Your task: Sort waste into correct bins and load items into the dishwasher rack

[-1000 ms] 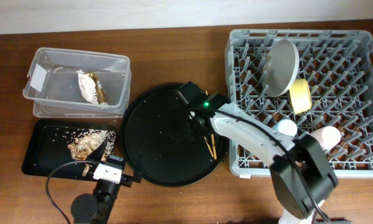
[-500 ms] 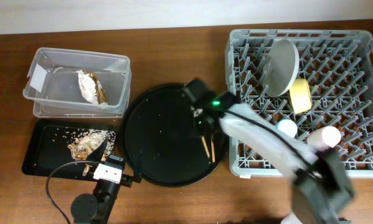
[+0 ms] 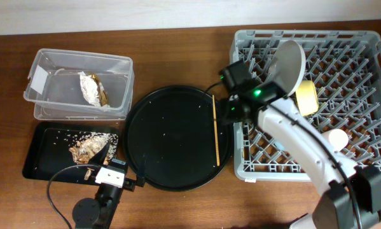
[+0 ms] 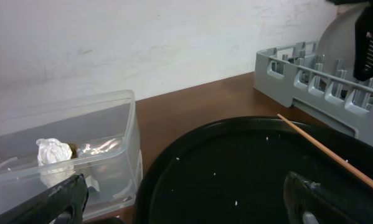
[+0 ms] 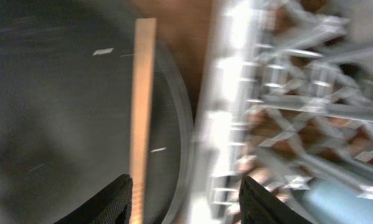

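A thin wooden chopstick (image 3: 214, 130) lies straight along the right side of the large round black tray (image 3: 171, 137). It also shows in the left wrist view (image 4: 323, 149) and, blurred, in the right wrist view (image 5: 142, 106). My right gripper (image 3: 230, 109) is open (image 5: 183, 186) over the gap between the round tray and the left wall of the grey dishwasher rack (image 3: 241, 166), with the chopstick beside its left finger. The rack holds the grey-green plate (image 3: 287, 69), the yellow bowl (image 3: 306, 97) and the pink cup (image 3: 336, 138). My left gripper (image 3: 114, 172) is open and empty (image 4: 186, 193).
The clear tub (image 3: 50, 108) at the back left holds the crumpled wrapper (image 3: 93, 88). The shallow black tray (image 3: 37, 152) in front of it holds food scraps (image 3: 88, 146). My right arm hides the blue cup's spot in the rack.
My right gripper has moved up and to the right, from over the round tray to the rack's left edge. The chopstick now lies fully uncovered along the tray's right side.
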Robot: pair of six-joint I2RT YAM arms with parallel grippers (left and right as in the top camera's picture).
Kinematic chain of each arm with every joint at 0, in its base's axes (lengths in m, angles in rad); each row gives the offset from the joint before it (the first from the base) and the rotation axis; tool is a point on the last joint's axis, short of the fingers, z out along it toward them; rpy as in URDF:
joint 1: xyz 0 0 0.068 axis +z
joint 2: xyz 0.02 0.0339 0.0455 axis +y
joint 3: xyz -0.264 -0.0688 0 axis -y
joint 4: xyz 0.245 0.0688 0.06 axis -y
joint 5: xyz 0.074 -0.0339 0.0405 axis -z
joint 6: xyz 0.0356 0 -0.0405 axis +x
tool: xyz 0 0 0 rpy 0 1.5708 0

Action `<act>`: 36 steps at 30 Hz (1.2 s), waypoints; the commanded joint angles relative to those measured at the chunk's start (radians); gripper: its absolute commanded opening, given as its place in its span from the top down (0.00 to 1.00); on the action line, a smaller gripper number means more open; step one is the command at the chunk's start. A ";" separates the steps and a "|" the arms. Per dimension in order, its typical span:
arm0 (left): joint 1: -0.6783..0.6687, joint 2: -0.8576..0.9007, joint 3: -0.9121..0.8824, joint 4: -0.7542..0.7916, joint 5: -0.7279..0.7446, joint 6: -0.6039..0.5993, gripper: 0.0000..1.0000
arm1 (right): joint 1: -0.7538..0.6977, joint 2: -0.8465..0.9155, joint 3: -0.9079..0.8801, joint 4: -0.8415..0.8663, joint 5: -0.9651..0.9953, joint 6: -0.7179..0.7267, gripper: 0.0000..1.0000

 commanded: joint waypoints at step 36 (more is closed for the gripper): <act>0.004 -0.005 -0.008 0.002 0.011 0.013 0.01 | -0.053 -0.450 0.036 -0.078 -0.058 -0.063 0.41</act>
